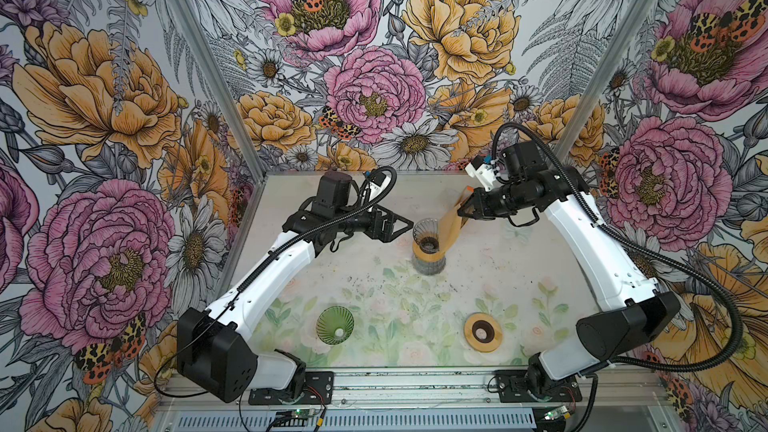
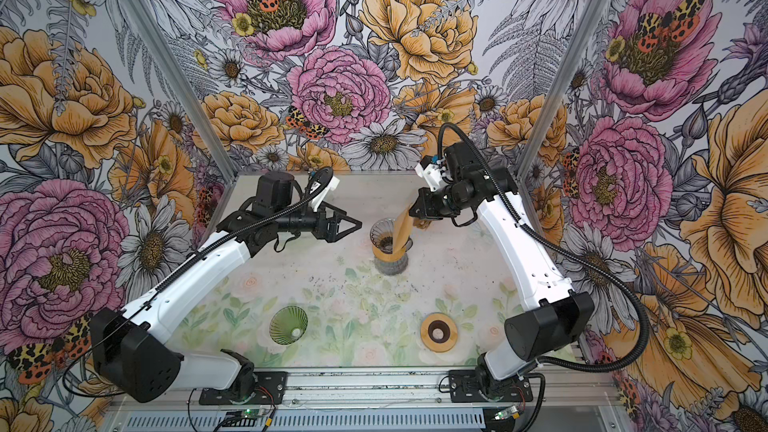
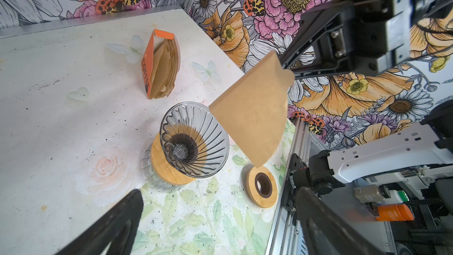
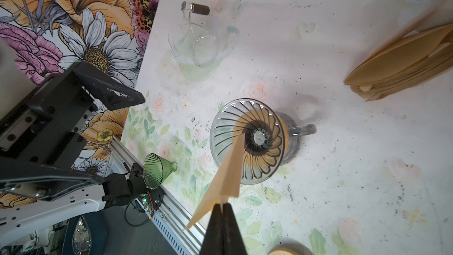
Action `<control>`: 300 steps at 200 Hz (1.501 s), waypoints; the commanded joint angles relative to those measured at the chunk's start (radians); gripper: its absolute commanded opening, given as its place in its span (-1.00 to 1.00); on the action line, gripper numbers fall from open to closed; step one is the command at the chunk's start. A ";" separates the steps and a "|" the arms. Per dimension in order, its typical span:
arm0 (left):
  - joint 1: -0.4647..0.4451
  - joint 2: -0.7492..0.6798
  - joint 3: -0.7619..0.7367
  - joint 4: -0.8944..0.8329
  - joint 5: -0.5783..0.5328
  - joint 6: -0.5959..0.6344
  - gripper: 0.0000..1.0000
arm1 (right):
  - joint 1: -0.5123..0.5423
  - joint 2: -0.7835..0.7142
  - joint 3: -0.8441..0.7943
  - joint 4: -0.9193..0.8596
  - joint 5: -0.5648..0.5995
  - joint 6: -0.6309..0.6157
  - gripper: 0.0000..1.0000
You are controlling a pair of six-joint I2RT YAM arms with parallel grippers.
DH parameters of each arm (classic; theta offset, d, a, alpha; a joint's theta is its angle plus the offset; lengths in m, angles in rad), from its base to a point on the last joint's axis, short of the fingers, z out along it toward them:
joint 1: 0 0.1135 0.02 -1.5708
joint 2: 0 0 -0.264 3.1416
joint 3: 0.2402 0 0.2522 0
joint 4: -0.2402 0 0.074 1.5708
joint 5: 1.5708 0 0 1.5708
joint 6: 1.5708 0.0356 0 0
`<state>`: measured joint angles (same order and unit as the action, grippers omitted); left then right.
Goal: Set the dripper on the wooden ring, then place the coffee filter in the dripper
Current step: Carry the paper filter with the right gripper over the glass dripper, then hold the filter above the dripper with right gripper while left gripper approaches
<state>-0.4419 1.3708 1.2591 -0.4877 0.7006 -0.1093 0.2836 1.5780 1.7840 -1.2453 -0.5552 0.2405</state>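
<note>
The right pincer pinches the brown paper cone filter by its edge, up over the clear ribbed glass dripper. It is not in yet. The left pincer is wide open, empty.

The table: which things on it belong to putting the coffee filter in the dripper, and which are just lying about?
In the job: coffee filter, pinched by the right gripper; clear dripper on its glass server.
Lying about: green dripper; wooden ring; pack of spare filters; glass jug.
</note>
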 commanded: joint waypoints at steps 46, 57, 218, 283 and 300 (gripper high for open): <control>0.002 0.001 0.007 0.028 0.006 -0.005 0.98 | 0.028 0.082 -0.007 0.024 0.000 0.035 -0.97; 0.002 0.001 0.007 0.029 0.006 -0.005 0.98 | 0.030 0.090 -0.005 0.034 0.007 0.046 -0.97; -0.065 0.019 0.024 0.004 -0.112 -0.022 0.98 | 0.052 0.110 -0.001 0.069 0.181 0.081 -0.58; -0.223 0.130 0.230 -0.250 -0.507 -0.085 0.98 | 0.079 -0.035 -0.079 0.092 0.255 0.010 -0.36; -0.241 0.175 0.277 -0.297 -0.556 -0.117 0.98 | 0.088 -0.063 -0.119 0.095 0.298 0.022 -0.24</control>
<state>-0.6666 1.4960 1.4765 -0.6785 0.3069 -0.1646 0.3618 1.5650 1.7111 -1.1664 -0.3435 0.2684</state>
